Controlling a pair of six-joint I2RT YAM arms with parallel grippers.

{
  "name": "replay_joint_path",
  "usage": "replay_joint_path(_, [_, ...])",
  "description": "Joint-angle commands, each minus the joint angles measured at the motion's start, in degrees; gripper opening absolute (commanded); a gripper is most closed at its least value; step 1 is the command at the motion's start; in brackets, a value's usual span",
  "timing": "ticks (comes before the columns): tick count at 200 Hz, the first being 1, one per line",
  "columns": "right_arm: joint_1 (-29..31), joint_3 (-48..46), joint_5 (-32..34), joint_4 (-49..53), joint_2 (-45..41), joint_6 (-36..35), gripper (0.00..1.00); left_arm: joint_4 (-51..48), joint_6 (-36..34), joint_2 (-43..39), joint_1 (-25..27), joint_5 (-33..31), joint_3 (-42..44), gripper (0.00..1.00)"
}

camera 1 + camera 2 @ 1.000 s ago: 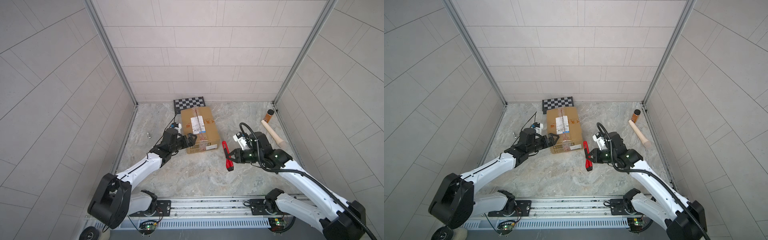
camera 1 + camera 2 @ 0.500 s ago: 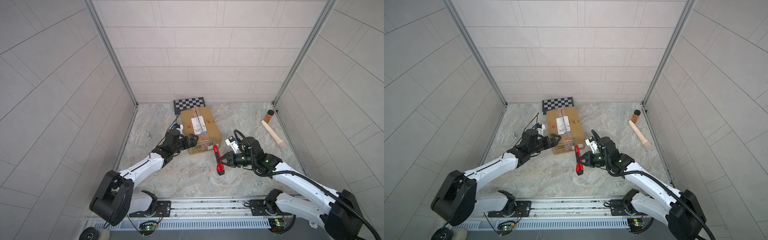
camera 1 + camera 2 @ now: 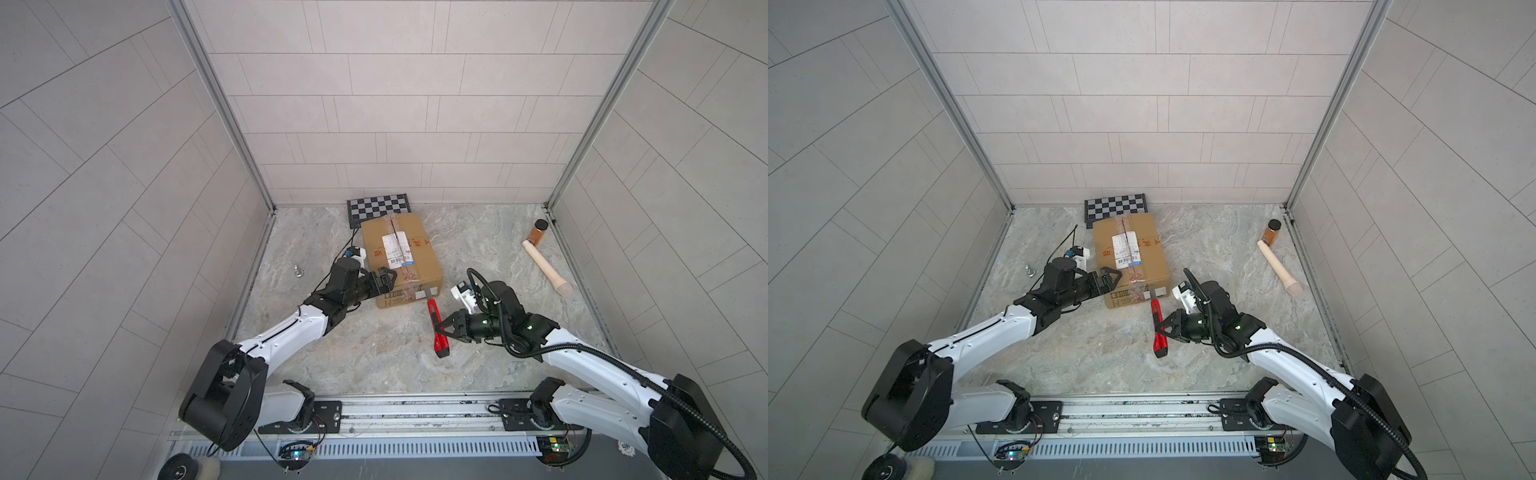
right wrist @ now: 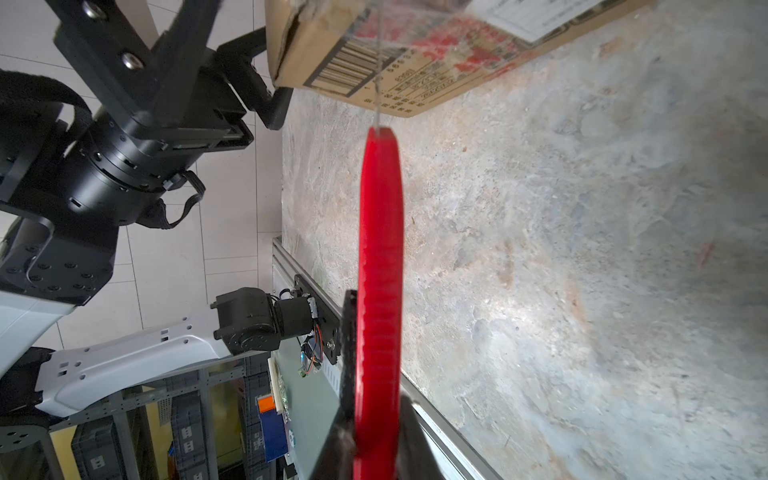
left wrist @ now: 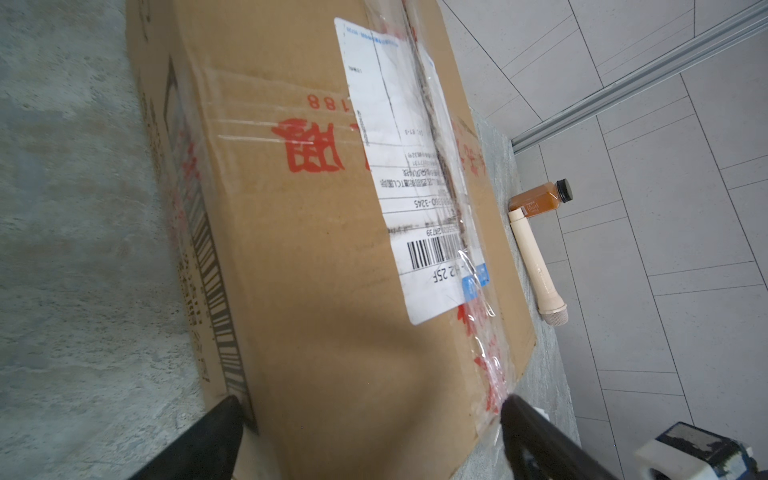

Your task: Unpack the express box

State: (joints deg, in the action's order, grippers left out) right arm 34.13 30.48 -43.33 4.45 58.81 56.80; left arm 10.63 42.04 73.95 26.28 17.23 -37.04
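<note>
Right wrist view: right end effector [image 4: 378,415] pinches red knife [image 4: 380,249] touching the box [image 4: 299,50]; left end effector [image 3: 385,281] spread at its corner.

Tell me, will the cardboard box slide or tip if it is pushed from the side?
The express box is low and wide, so it probably slides rather than tips. Its clear tape looks glossy, perhaps slippery to grip. The open left claw at its near corner may brace it.
</note>
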Motion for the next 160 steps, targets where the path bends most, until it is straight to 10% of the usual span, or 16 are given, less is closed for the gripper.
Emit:
replay_joint_path(1, [0.27,1.07,-0.3,-2.33,0.34,0.71,0.0,1.32,0.18,0.4,0.3,-0.27,0.74,1.0])
replay_joint_path(160, [0.32,2.87,-0.71,-3.61,3.09,0.51,0.0,1.76,0.52,0.8,0.27,-0.06,1.4,1.0])
